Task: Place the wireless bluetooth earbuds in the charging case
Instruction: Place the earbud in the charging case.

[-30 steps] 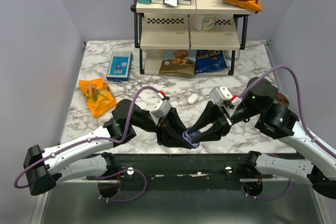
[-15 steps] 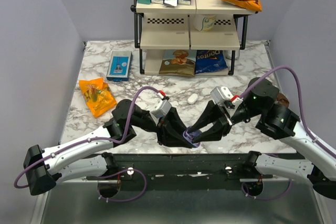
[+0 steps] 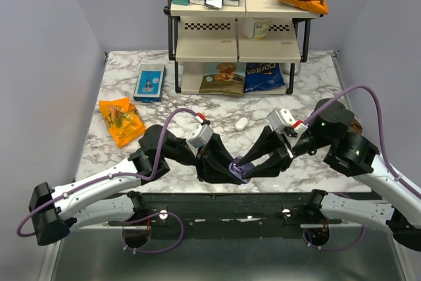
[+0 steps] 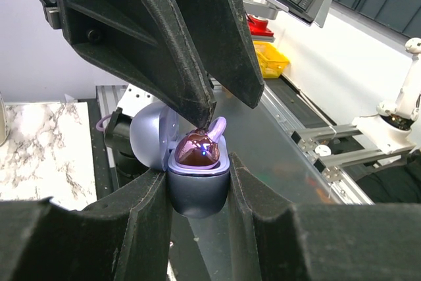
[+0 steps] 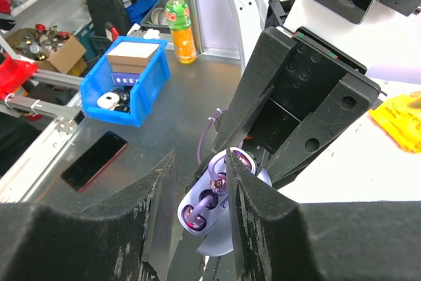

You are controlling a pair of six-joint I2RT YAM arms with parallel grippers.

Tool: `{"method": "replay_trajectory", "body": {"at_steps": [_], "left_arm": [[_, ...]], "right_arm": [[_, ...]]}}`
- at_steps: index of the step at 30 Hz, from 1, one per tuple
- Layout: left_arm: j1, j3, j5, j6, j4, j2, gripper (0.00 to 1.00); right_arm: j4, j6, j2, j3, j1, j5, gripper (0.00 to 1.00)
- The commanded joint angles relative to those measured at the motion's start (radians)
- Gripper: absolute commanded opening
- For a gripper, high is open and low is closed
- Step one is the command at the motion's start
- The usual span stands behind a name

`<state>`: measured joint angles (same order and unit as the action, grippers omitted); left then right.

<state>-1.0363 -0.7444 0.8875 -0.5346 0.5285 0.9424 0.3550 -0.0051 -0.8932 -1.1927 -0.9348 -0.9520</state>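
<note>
- the left hand (image 4: 197,185) is clamped on the charging case (image 4: 197,201). it holds it up by the front edge of the bench (image 3: 125,90), lid open.
- one earbud (image 4: 196,149) sits in the case.
- the right hand (image 5: 200,159) has its fingers close around the other earbud (image 5: 216,181). i cannot tell if they pinch it.
- push it straight down, softly, until it sits flat. hold the case still.

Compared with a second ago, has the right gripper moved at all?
Yes, slightly. In the top view the right gripper has shifted a touch rightward, still at the charging case, which has stayed put.
</note>
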Motion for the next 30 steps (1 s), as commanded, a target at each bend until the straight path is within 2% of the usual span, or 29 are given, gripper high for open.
{"method": "replay_trajectory", "body": {"at_steps": [1, 9, 30], "left_arm": [[-0.011, -0.038, -0.007, 0.021, 0.064, -0.036, 0.02], [-0.011, -0.023, -0.050, 0.038, 0.047, -0.042, 0.02], [-0.011, -0.024, -0.136, 0.094, -0.018, -0.048, 0.01]], "right_arm": [[0.068, -0.024, 0.014, 0.001, 0.002, 0.074, 0.44], [0.027, 0.004, 0.057, -0.005, 0.002, 0.176, 0.43], [0.025, 0.025, 0.019, 0.010, 0.002, 0.088, 0.41]]}}
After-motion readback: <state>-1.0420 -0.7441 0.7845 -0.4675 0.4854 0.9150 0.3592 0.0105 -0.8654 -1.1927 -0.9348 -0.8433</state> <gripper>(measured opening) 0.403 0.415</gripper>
